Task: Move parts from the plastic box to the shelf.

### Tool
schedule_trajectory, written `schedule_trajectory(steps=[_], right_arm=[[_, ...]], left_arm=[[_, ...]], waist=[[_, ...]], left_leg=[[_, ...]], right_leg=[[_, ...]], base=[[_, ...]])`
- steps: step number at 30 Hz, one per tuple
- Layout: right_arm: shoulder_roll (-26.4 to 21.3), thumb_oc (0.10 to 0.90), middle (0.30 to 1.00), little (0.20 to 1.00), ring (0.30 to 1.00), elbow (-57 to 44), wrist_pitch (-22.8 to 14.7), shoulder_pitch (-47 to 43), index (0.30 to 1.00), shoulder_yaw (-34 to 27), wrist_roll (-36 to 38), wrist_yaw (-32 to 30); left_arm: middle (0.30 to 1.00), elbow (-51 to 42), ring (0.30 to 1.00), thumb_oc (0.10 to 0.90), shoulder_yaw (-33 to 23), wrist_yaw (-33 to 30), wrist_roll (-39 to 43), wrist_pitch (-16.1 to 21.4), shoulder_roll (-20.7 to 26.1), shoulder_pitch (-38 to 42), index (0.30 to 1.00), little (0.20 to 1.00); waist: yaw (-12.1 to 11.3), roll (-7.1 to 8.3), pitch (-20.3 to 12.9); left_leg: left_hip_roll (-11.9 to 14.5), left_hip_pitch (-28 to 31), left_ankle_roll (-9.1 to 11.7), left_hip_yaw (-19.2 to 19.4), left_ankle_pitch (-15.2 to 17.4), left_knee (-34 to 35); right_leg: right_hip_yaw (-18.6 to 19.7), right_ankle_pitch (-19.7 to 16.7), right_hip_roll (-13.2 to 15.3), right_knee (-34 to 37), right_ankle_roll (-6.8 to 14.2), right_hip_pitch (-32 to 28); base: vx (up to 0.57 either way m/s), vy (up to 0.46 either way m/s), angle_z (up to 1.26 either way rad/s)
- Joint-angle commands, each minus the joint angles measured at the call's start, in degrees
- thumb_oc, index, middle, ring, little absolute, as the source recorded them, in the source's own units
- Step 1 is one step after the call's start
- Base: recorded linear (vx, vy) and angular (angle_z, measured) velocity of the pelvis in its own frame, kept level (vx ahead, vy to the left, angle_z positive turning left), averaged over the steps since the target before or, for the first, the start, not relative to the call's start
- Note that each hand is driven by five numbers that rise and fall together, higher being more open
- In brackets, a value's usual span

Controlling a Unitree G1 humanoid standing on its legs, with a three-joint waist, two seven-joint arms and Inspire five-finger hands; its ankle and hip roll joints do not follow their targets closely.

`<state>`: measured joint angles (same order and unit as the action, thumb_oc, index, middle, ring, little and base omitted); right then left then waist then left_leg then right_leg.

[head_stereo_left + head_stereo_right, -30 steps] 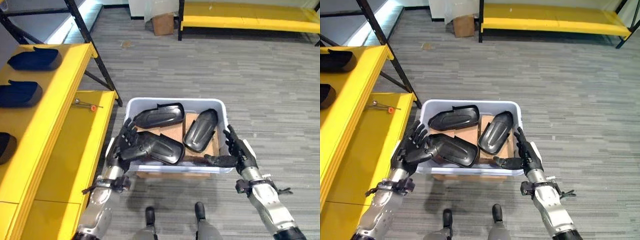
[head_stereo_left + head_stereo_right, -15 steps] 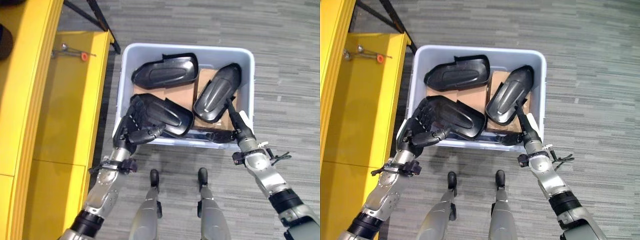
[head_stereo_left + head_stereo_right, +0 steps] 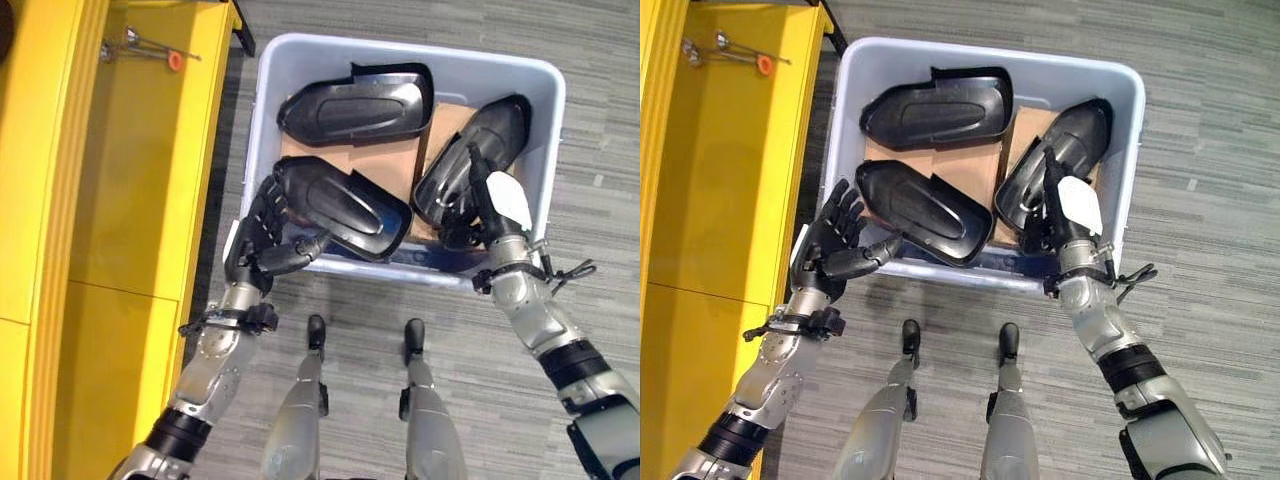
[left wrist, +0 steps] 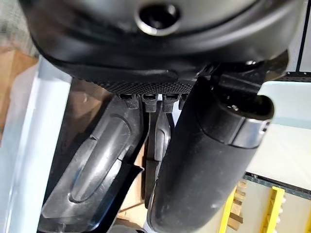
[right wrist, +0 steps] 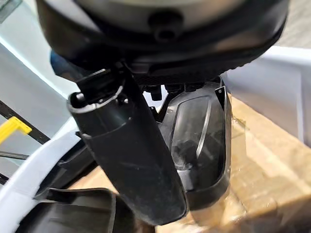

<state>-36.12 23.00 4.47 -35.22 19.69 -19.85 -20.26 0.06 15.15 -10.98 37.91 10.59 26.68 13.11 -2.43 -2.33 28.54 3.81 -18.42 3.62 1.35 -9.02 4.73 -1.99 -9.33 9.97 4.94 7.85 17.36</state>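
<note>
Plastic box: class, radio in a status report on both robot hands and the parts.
Left robot hand open at near-left part. Right robot hand over right part, grip unclear. Three parts in plastic box; nothing blocking.

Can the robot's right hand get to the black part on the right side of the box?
Probably yes. The right hand is already inside the plastic box, right over that black part, and nothing lies between them. Whether its fingers are touching the part is hard to tell.
</note>
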Motion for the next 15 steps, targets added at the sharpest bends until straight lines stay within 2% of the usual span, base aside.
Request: schedule_trajectory(steps=[1,7,15], right_arm=[[-2.2,0.9,1.0,1.0,1.0,-1.6,-0.4,-7.4,1.0,-1.0,-5.6,-6.0],[-2.0,0.9,1.0,1.0,1.0,0.8,0.4,-10.1,1.0,-0.6,-5.2,-6.9],[0.8,0.9,1.0,1.0,1.0,4.5,-0.2,-12.2,1.0,-0.7,1.5,-8.1]], left_arm=[[1.0,-4.8,1.0,0.9,-3.3,-1.1,-1.3,6.9,1.5,1.8,1.0,1.0],[1.0,-5.1,1.0,0.9,-3.2,-1.4,-1.2,6.9,1.3,1.8,1.0,1.0],[1.0,-4.5,1.0,0.9,-2.9,-2.5,-0.9,6.8,0.4,2.1,1.0,1.0]], waist=[[-0.7,2.48,-2.7],[-1.3,2.24,-2.2],[-1.8,2.07,-1.1]], left_leg=[[0.4,-3.1,-1.2,-0.1,5.4,-8.7],[-0.2,-4.5,-1.4,-0.6,5.5,-9.0],[-0.9,-6.9,-1.7,-0.9,5.9,-10.2]], right_leg=[[1.2,4.3,3.8,-6.9,1.1,-0.8],[0.6,4.1,4.3,-7.0,1.2,-0.2],[0.3,3.9,4.6,-7.0,1.2,0.9]], base=[[0.01,0.014,0.06],[0.0,0.011,0.04],[0.0,0.014,0.08]])
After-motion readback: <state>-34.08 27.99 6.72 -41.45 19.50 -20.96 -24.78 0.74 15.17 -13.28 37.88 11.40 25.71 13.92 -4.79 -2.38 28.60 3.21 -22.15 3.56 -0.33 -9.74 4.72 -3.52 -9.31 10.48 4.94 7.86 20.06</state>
